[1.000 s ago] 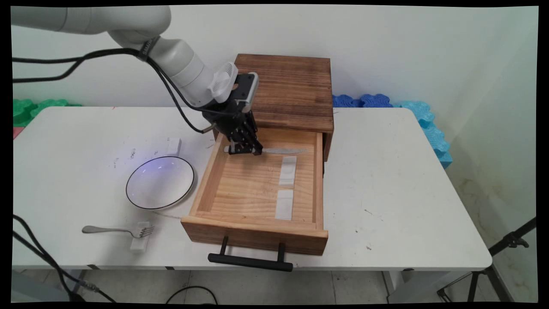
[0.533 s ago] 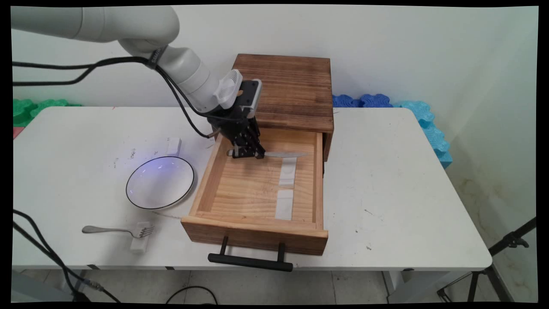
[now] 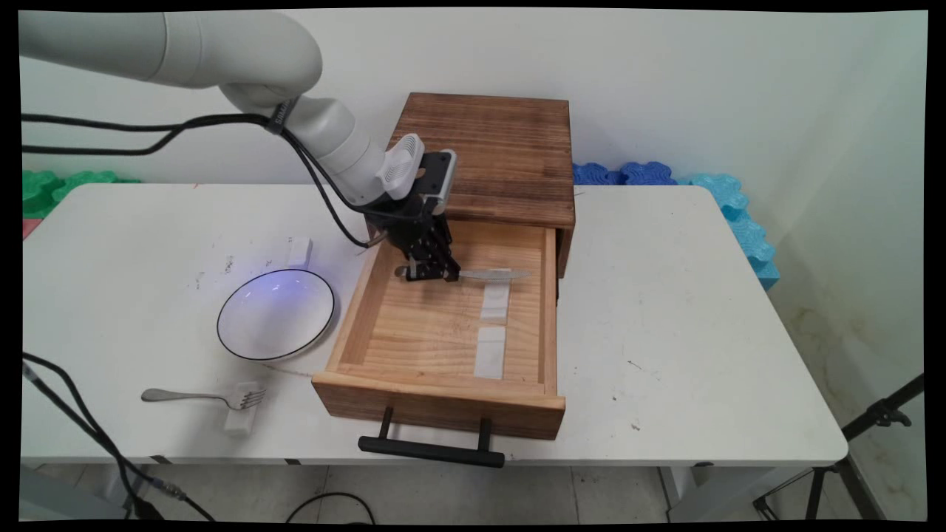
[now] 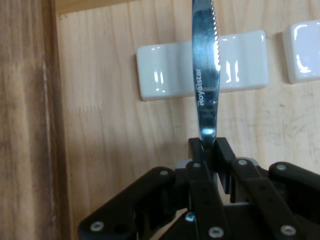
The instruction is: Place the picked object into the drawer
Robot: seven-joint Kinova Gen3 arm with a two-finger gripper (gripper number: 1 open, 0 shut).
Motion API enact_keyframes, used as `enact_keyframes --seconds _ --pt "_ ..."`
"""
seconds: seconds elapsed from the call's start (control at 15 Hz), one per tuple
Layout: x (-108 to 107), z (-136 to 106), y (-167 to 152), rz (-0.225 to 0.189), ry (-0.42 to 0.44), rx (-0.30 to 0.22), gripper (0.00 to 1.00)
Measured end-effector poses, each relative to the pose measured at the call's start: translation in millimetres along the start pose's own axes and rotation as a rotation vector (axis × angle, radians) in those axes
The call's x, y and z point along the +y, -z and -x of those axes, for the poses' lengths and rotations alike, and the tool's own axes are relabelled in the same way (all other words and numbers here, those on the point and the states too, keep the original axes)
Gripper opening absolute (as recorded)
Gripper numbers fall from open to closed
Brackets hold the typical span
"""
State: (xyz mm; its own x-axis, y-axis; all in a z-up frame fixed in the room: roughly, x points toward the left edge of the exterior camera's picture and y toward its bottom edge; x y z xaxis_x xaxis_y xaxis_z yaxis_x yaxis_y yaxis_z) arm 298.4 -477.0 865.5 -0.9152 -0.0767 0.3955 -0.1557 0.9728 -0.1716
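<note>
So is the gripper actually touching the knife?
Touching: in the hand view the gripper has its fingers shut on the knife just below the blade.

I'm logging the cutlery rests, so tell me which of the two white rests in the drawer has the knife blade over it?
The far rest, nearer the cabinet: the knife blade crosses above it. The near rest lies uncovered.

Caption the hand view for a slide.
Claw shut on a serrated table knife, blade crossing a white rest on the wooden drawer floor.

Bright even indoor light, soft shadows, glare on the knife blade point(image 4: 206, 75), white rests point(image 4: 165, 77) glossy, both views sharp
</note>
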Motion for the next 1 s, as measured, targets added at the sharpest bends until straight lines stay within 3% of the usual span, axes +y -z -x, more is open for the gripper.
enact_keyframes --seconds 1.0 --pt "-3 9 -25 0.010 -0.001 0.011 0.00"
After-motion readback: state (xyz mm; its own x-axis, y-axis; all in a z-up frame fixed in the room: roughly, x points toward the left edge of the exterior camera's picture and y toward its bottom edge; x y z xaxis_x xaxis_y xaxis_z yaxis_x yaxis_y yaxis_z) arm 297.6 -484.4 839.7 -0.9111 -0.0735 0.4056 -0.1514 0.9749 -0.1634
